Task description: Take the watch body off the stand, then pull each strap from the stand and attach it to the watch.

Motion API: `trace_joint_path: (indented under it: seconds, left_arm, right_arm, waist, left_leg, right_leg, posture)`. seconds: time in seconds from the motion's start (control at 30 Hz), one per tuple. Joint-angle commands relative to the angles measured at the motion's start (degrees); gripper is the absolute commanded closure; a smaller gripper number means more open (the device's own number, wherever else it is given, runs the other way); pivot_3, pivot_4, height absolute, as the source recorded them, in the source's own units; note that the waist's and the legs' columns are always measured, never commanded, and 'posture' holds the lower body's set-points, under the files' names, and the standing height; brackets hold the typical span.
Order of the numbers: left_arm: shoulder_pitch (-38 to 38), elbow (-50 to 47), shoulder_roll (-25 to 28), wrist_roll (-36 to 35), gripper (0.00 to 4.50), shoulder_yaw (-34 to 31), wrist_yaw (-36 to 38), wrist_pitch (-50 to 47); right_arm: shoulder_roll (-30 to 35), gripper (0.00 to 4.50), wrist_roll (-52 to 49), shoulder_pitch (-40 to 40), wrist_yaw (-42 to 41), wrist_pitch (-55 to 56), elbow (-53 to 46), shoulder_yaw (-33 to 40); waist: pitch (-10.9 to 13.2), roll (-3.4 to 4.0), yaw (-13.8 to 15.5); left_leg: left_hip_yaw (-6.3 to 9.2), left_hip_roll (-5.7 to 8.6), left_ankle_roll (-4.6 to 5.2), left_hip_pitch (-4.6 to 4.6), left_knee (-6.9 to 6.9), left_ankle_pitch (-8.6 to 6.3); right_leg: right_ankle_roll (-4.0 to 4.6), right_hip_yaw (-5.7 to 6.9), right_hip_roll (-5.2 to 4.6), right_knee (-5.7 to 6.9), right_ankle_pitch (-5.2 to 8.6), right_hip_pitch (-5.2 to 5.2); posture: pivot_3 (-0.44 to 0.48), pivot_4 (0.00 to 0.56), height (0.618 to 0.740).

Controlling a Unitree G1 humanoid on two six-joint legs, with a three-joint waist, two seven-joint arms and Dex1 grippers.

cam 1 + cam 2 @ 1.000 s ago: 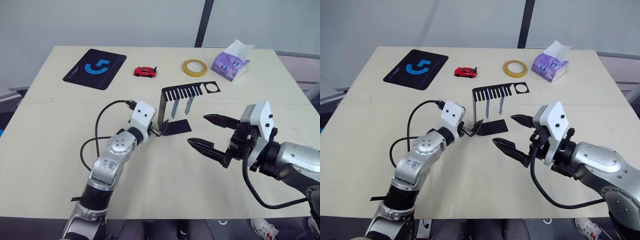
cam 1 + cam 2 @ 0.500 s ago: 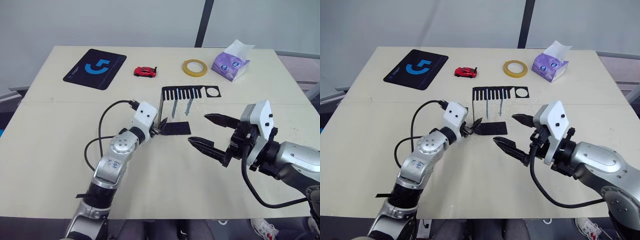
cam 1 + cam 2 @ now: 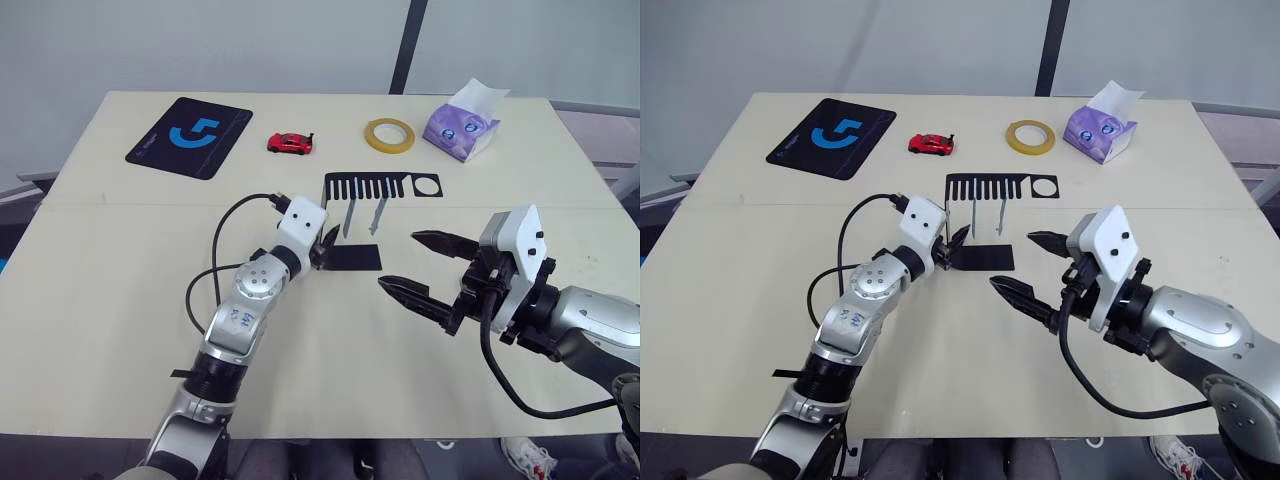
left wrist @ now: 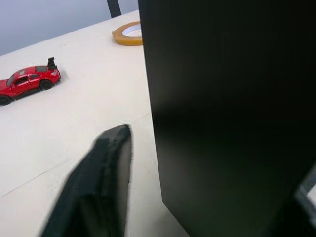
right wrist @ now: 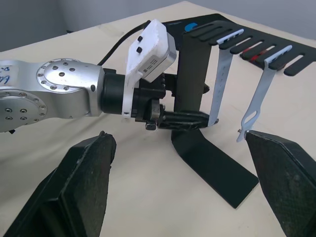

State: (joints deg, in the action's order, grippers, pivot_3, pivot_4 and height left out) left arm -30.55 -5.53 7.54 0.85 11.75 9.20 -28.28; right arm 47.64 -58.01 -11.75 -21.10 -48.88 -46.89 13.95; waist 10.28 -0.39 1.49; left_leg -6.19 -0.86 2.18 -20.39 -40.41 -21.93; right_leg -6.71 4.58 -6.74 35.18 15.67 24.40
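Left gripper (image 5: 170,106) clamps the stand's upright, right gripper (image 3: 420,263) waits wide open, holding nothing.
The stand (image 3: 352,256) sits at centre frame on the table (image 3: 90,250); two straps (image 3: 349,216) dangle from its slotted top, right gripper at lower right. Watch body: cannot tell where.

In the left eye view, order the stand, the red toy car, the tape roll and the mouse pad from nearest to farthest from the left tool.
Measured from the left tool:
1. The stand, right at the tool, its upright plate between the fingers.
2. The red toy car, straight beyond, toward the far edge.
3. The tape roll, far side, off to the right.
4. The mouse pad, far left corner.
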Motion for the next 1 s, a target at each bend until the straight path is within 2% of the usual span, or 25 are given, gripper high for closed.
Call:
trace_joint_path:
  seconds: [0.03,0.1,0.13,0.33,0.57,0.87,1.0]
  left_arm:
    - [0.4,-1.8,-0.3,0.8,3.52,-0.5,-0.2,1.1]
    - [0.5,-2.0,-0.4,1.1,4.28,-0.6,-0.5,1.2]
    - [0.5,-2.0,-0.4,1.2,4.47,-0.7,-0.6,1.3]
    - [0.3,-1.0,-2.3,1.2,4.47,-2.2,-3.0,-1.5]
    - [-4.5,3.5,-6.9,1.3,4.47,-6.4,-9.4,-4.7]
    - [-7.4,9.5,-11.4,2.5,4.47,-9.0,-18.2,-3.3]
    - [-8.8,11.2,-13.5,2.6,4.47,-9.5,-21.5,-3.1]
  right_arm:
    - [0.7,0.00,0.3,0.7,0.4,1.1,-1.4,2.1]
    - [0.5,0.00,0.4,1.1,0.7,1.3,-1.6,2.2]
    - [0.4,0.00,0.5,1.3,0.8,1.4,-1.6,2.2]
    - [-1.7,0.00,2.6,0.8,4.2,1.8,-2.1,0.5]
    - [-4.8,0.00,3.9,-3.1,9.0,0.0,-2.7,-4.6]
    - [-11.5,0.00,3.9,-8.1,21.3,-6.3,-2.6,-10.6]
    - [-17.3,0.00,7.6,-11.9,29.3,-9.5,-0.7,-13.7]
  waist:
    - [0.0,0.00,0.0]
    - [0.0,0.00,0.0]
    - [0.0,0.00,0.0]
    - [0.0,0.00,0.0]
    - [0.0,-0.01,0.0]
    - [0.0,-0.01,0.0]
    - [0.0,-0.01,-0.2]
  left_leg:
    - [0.01,0.00,0.00,-0.02,0.00,0.00]
    - [0.01,-0.01,0.00,-0.01,0.00,0.00]
    - [0.01,-0.01,0.00,-0.02,0.00,0.00]
    - [0.00,-0.01,0.01,-0.02,0.00,0.01]
    - [0.00,0.00,0.04,-0.03,-0.01,0.03]
    - [0.00,0.00,0.06,-0.04,0.00,0.03]
    - [-0.01,-0.01,0.06,-0.04,0.00,0.04]
  right_leg:
    - [0.00,0.01,0.00,-0.01,0.00,0.00]
    - [0.00,0.02,0.00,-0.03,0.00,0.00]
    - [0.00,0.02,0.00,-0.03,0.00,0.00]
    - [-0.01,0.02,-0.02,-0.04,-0.01,-0.01]
    - [-0.04,0.03,0.00,-0.05,-0.03,-0.01]
    - [-0.04,0.04,-0.04,-0.05,-0.04,0.00]
    - [-0.03,0.04,-0.03,-0.04,-0.05,0.01]
  posture:
    - [0.000,0.150,0.738]
    - [0.000,0.150,0.738]
    - [0.000,0.150,0.738]
    - [0.000,0.150,0.738]
    - [0.000,0.150,0.738]
    - [0.000,0.150,0.738]
    - [0.000,0.150,0.738]
